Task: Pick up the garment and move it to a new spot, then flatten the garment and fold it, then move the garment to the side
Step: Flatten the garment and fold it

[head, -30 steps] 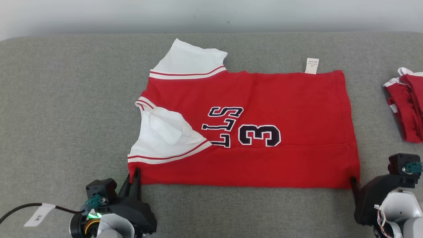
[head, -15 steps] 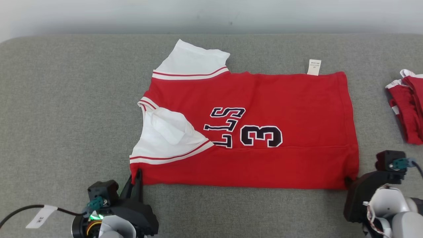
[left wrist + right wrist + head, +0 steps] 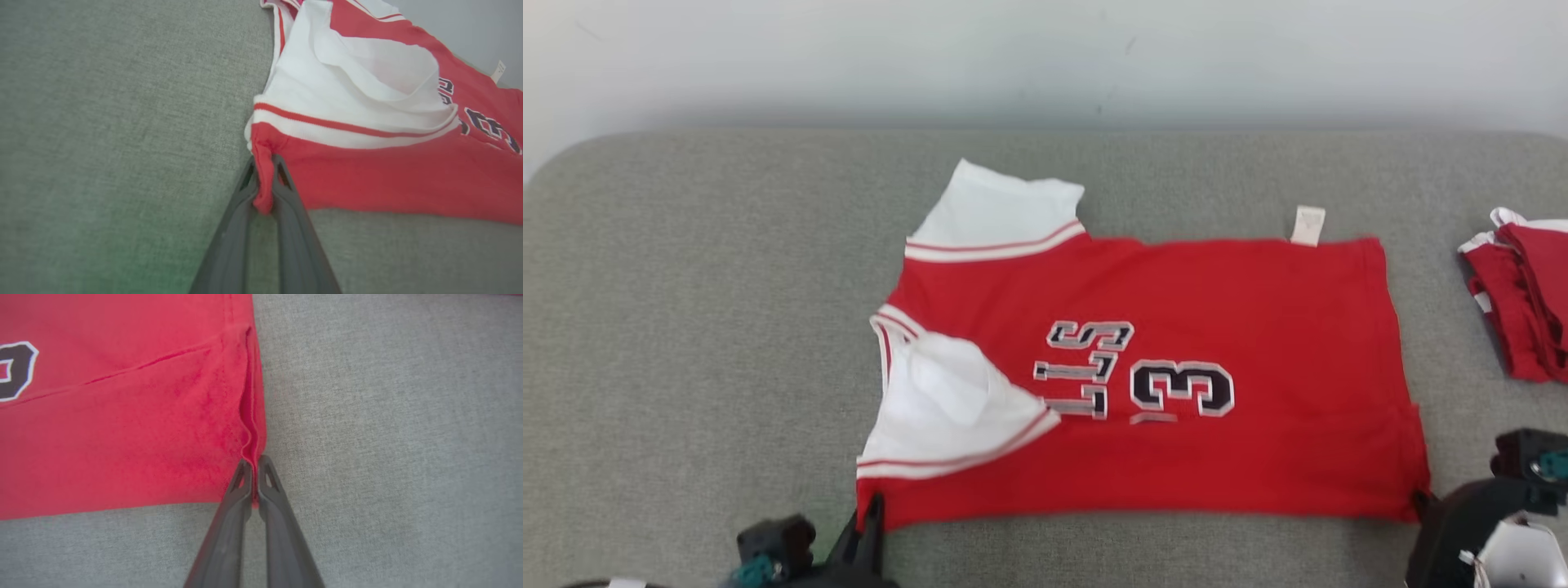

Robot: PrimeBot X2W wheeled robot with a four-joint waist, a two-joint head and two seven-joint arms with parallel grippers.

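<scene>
A red jersey [image 3: 1192,310] with white sleeves and a black "3" lies spread on the grey padded surface [image 3: 703,327], near edge folded over. My left gripper [image 3: 872,506] is shut on the jersey's near left corner; in the left wrist view the red cloth [image 3: 264,179] is pinched between its fingers [image 3: 241,204], below the white sleeve [image 3: 351,90]. My right gripper [image 3: 1421,498] is shut on the near right corner; the right wrist view has the hem [image 3: 251,437] bunched between that gripper's fingertips [image 3: 267,477].
A second red and white garment [image 3: 1523,302] lies bunched at the right edge of the surface. A pale wall [image 3: 1045,57] rises behind the far edge. A white label [image 3: 1308,225] sticks out from the jersey's far edge.
The whole head picture has shifted downward, so the camera has moved. My left gripper stays shut on its near corner, my right gripper has closed on the other, and the near edge has lifted slightly, covering the bottom of the lettering.
</scene>
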